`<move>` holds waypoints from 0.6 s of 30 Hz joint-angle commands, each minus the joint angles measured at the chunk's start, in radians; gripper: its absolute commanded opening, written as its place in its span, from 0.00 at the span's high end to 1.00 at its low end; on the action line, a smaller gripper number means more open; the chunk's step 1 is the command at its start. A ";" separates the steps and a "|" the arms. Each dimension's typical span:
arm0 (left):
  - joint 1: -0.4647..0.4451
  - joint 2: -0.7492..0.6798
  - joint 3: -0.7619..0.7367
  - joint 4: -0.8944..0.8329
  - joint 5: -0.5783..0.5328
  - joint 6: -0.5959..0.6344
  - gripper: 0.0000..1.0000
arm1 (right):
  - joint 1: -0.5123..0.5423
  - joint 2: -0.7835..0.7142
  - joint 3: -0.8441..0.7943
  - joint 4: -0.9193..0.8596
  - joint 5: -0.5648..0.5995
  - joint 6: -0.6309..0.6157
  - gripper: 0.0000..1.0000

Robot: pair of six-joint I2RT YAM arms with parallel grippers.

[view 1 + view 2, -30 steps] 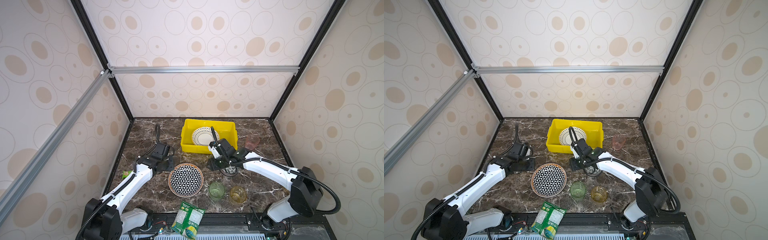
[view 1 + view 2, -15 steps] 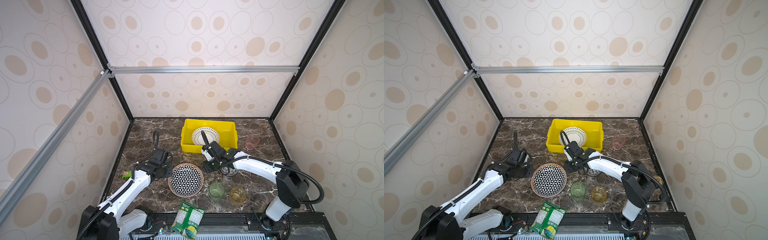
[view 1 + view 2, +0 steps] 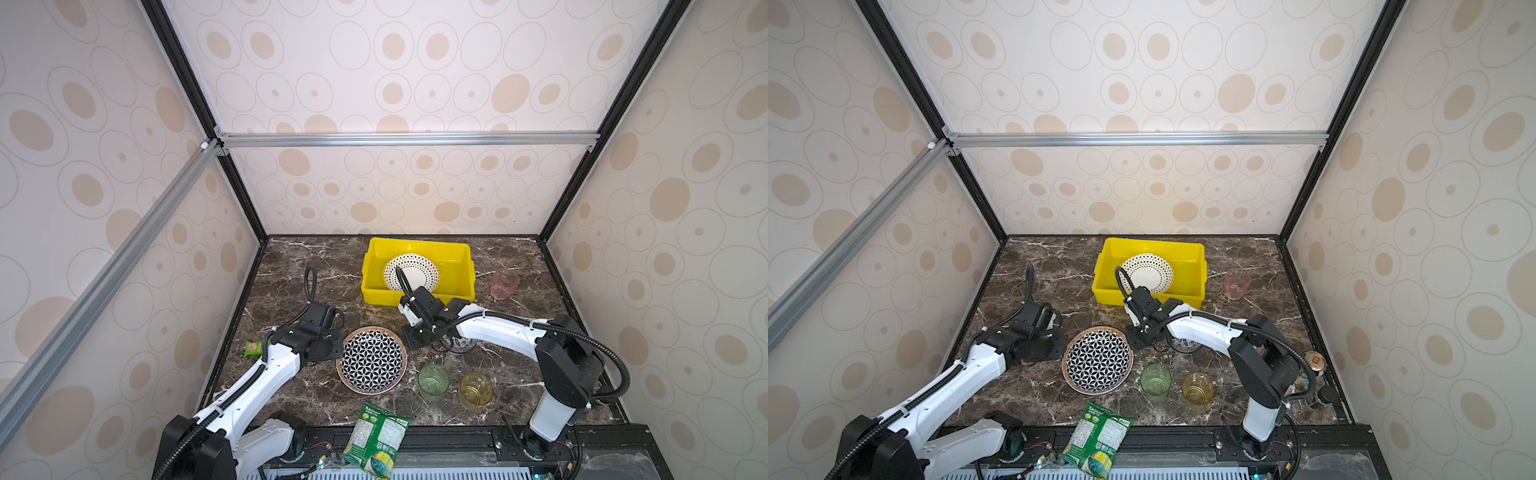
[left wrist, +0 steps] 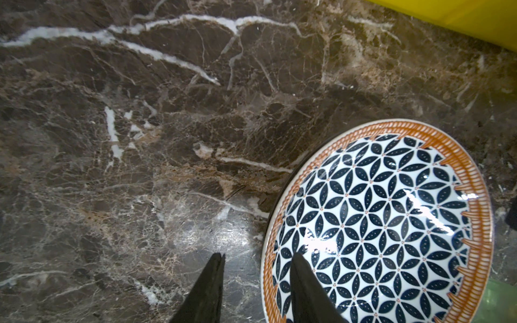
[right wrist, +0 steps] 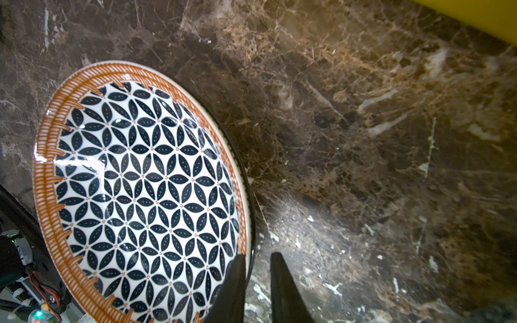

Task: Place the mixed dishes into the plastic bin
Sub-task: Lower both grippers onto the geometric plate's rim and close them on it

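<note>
Both arms have closed in on the round black-and-white geometric ceramic plate [image 3: 371,359] with its orange rim. The plate lies flat in the middle of the dark marble worktop [image 3: 286,291], nearer the front edge, just where it lay a second ago. My left gripper [image 4: 256,255], which was short of the plate then, now stands astride its left rim with jaws apart: one finger over the pattern, the other over bare marble, the rim in the gap between. My right gripper [image 5: 258,255] was up by the front wall of the bright yellow rectangular plastic bin [image 3: 380,295] a second ago and has swung down to the plate's right rim. Its jaws have drawn in to a narrow gap around that rim, with the inner finger at the orange band and a sliver of marble showing before the outer finger. The bin sits at the middle of the back edge and holds the white dotted ceramic plate [image 3: 419,270], unmoved. Also unchanged are the pink glass tumbler [image 3: 504,284] right of the bin, and the green glass tumbler [image 3: 433,380] and amber glass tumbler [image 3: 476,390] side by side near the front edge. The small blue-patterned bowl [image 3: 460,345] is partly hidden under my right arm. A green printed snack packet [image 3: 376,438] overhangs the front edge.
</note>
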 commanded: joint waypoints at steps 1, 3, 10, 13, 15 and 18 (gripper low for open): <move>-0.004 0.006 -0.003 -0.025 0.000 -0.022 0.59 | 0.014 0.024 0.018 0.006 -0.012 0.005 0.83; -0.006 0.011 -0.002 -0.028 -0.001 -0.023 0.59 | 0.014 0.027 0.018 0.011 -0.018 0.004 0.83; -0.014 0.027 -0.007 -0.027 0.002 -0.033 0.58 | 0.014 0.042 0.016 0.021 -0.026 -0.002 0.84; -0.018 0.027 -0.008 -0.028 -0.001 -0.041 0.57 | 0.014 0.051 0.013 0.026 -0.031 0.000 0.85; -0.020 0.026 -0.011 -0.030 0.005 -0.048 0.57 | 0.015 0.054 0.011 0.031 -0.036 0.002 0.86; -0.023 0.014 -0.021 -0.032 0.019 -0.067 0.58 | 0.015 0.055 0.009 0.035 -0.043 0.000 0.87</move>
